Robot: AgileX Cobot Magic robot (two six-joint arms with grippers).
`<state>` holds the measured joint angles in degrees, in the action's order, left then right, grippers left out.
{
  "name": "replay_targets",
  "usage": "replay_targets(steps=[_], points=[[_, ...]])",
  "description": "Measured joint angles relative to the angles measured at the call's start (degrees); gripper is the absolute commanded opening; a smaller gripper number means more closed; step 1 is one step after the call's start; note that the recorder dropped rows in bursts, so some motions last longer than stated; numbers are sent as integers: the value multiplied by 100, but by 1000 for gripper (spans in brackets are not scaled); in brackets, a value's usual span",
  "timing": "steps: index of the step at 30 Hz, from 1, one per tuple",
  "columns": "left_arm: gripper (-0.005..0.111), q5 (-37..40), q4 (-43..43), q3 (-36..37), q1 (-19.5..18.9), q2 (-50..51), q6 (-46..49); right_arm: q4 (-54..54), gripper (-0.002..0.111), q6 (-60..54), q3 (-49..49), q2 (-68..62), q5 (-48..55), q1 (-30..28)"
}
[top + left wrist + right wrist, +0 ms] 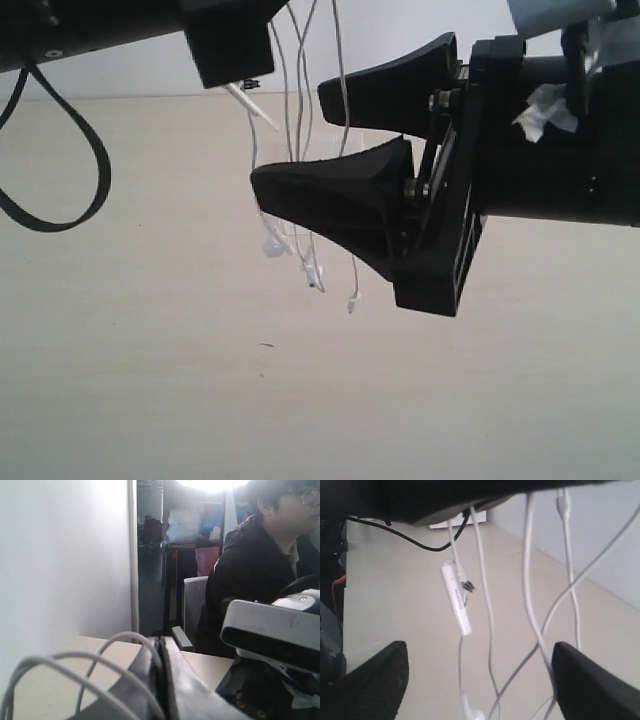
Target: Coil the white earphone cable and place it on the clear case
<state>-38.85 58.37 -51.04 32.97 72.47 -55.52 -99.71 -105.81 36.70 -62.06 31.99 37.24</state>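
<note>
The white earphone cable hangs in several strands from my left gripper, held well above the table. In the left wrist view the left gripper is shut, with cable loops curving out beside its fingers. Two earbuds and the plug dangle low. The inline remote hangs among the strands. My right gripper is open, and the strands hang between its wide-apart fingers without being pinched. I cannot make out the clear case in any view.
A thick black robot cable loops down at the left over the beige table. A seated person in black and a chair are behind the table.
</note>
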Motion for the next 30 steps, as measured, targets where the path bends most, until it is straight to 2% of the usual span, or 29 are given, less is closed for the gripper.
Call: replay_targets(steps=[11, 15, 25, 30], points=[[0, -34, -369, 0, 0, 215, 563, 0, 75, -38, 0, 0, -49, 0], [0, -439, -634, 0, 0, 215, 585, 0, 75, -38, 23, -9, -250, 0], [0, -774, -986, 0, 0, 215, 791, 0, 75, 106, 213, -52, -128, 0], [0, -877, -1158, 0, 0, 215, 862, 0, 75, 106, 473, -532, 86, 0]])
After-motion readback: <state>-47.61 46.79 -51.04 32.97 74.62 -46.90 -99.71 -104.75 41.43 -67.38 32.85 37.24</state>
